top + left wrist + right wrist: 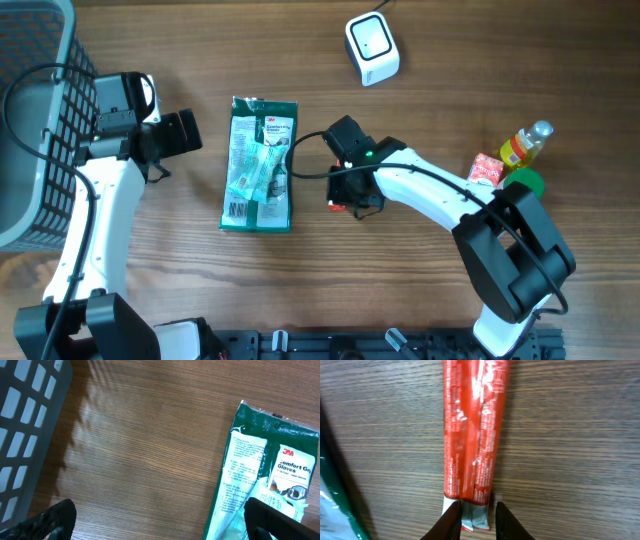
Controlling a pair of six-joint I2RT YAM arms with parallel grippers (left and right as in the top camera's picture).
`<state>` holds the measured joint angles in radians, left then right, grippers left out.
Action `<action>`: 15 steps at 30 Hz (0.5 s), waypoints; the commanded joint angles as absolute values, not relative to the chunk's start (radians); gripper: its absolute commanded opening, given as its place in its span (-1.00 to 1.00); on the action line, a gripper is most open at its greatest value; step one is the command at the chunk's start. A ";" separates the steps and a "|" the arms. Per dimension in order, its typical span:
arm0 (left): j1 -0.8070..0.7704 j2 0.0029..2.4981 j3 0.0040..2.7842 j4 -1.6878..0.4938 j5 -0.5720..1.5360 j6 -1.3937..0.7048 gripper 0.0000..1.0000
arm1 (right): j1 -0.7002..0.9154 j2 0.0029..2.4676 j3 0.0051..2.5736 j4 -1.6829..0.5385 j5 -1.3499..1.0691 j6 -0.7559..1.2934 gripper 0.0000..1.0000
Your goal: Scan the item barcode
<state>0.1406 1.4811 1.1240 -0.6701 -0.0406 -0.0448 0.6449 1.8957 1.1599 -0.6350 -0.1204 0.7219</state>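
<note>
The red packet (475, 425) lies flat on the table (570, 435), its length running 12 to 6 in the right wrist view; overhead it sits near the middle, mostly hidden under the wrist. The right gripper (476, 522) stands narrow, the left finger over the silver seal at 6, the right just right of it; that thin end probably pinches easily and leaves the printed face free; whether it is clamped I cannot tell, and no barcode shows. The scanner (372, 47) sits well apart at 12 to 1 from the packet, so a lift and carry seem due. Gloves (260, 165) lie just beside at 9; beyond them the left gripper (160, 527) hovers wide and empty, likely standing by; basket (40, 110) at far 9.
</note>
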 commanded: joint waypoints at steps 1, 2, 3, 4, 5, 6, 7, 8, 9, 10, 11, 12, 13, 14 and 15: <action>0.144 1.485 1.129 -0.667 -0.050 -0.030 1.00 | 0.648 1.878 1.150 -0.661 -0.067 0.690 -0.53; 0.144 1.485 1.129 -0.667 -0.050 -0.030 1.00 | 0.648 1.878 1.150 -0.670 -0.064 0.671 -0.53; 0.144 1.485 1.129 -0.667 -0.050 -0.030 1.00 | 0.647 1.878 1.150 -0.682 -0.053 0.648 -0.51; 0.144 1.485 1.129 -0.667 -0.050 -0.030 1.00 | 0.645 1.878 1.150 -0.694 -0.036 0.624 -0.46; 0.144 1.485 1.129 -0.667 -0.050 -0.030 0.99 | 0.641 1.878 1.150 -0.707 -0.018 0.604 -0.43; 0.144 1.485 1.129 -0.667 -0.050 -0.030 1.00 | 0.636 1.878 1.150 -0.714 -0.011 0.588 -0.38; 0.144 1.485 1.129 -0.667 -0.050 -0.030 1.00 | 0.630 1.878 1.150 -0.715 -0.012 0.567 -0.35; 0.144 1.485 1.129 -0.667 -0.050 -0.030 1.00 | 0.622 1.878 1.151 -0.715 -0.012 0.546 -0.35; 0.144 1.485 1.129 -0.667 -0.050 -0.030 1.00 | 0.613 1.877 1.154 -0.715 -0.012 0.521 -0.34; 0.144 1.485 1.129 -0.667 -0.051 -0.030 1.00 | 0.604 1.877 1.159 -0.716 -0.013 0.491 -0.33; 0.144 1.485 1.129 -0.667 -0.050 -0.030 1.00 | 0.592 1.877 1.168 -0.717 -0.016 0.444 -0.33; 0.144 1.485 1.129 -0.667 -0.050 -0.030 1.00 | 0.586 1.877 1.173 -0.720 -0.015 0.429 -0.33; 0.144 1.485 1.129 -0.667 -0.050 -0.030 1.00 | 0.578 1.877 1.180 -0.720 -0.017 0.411 -0.33; 0.144 1.485 1.129 -0.667 -0.050 -0.030 1.00 | 0.570 1.877 1.188 -0.720 -0.020 0.391 -0.33; 0.144 1.485 1.129 -0.667 -0.050 -0.030 1.00 | 0.563 1.877 1.197 -0.722 -0.023 0.377 -0.33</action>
